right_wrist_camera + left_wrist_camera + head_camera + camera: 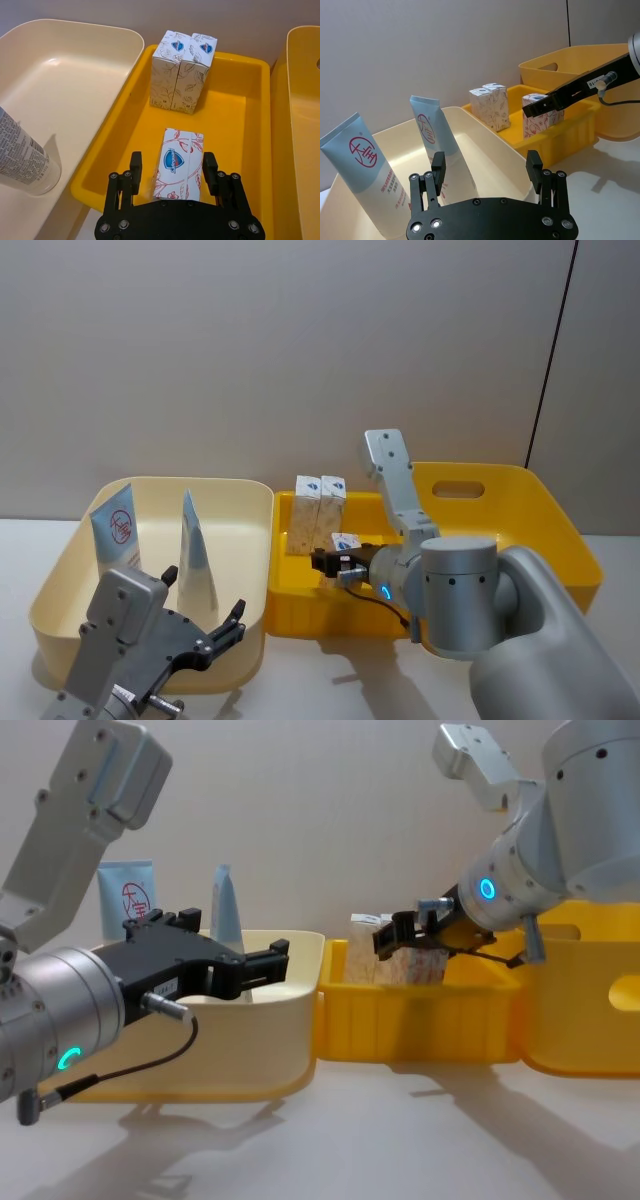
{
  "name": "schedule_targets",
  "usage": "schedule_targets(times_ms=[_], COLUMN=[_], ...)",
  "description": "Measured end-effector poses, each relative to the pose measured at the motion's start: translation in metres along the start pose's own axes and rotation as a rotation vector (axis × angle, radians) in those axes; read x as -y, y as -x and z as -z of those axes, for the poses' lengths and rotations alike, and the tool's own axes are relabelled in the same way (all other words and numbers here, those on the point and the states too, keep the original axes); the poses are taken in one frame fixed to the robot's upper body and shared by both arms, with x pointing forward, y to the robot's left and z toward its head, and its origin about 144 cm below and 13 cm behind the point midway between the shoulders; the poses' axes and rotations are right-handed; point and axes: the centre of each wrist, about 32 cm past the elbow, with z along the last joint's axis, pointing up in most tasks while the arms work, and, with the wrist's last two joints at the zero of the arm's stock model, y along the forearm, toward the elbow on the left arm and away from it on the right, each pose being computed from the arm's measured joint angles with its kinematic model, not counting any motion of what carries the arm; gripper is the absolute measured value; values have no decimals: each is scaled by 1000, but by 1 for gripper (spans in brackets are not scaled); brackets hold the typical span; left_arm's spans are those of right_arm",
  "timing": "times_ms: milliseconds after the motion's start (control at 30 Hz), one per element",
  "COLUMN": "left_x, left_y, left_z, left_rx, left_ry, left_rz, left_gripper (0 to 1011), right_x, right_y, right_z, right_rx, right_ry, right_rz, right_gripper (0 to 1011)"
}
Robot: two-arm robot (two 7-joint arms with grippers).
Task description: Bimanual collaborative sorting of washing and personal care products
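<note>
The left tool (pixel 486 161) sits closest, its fingers apart and empty, hovering over the near rim of the cream bin (pixel 160 483). Two tubes stand on end inside that bin around its middle: the red-logo tube (pixel 362 160) and a second tube (pixel 432 130). Both look easy to topple if this tool swings forward low.

At 3 o'clock, in the small yellow bin (pixel 235 56), the right tool (pixel 172 160) straddles the red-print carton (pixel 177 170). Its fingers are spread, with a gap showing on one side. That uneven spacing is the main risk. One finger would meet the tall, narrow carton first and could tip or twist it. A sideways drag could shove it toward the two grey-print cartons (pixel 182 70) standing at 12 o'clock.
</note>
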Motion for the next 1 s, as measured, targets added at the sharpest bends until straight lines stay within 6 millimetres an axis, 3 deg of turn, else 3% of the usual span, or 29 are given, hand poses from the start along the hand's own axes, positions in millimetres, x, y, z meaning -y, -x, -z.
schedule_targets(times_ms=[400,1000], left_x=[0,0], left_y=[0,0], left_z=[0,0], left_rx=[0,0], left_ry=[0,0], left_rz=[0,0], left_gripper=[1003,1003], right_x=[-1,-1], right_y=[-1,-1], right_z=[0,0], right_rx=[-1,-2], right_ry=[-1,-3], right_rz=[1,2], right_gripper=[431,415])
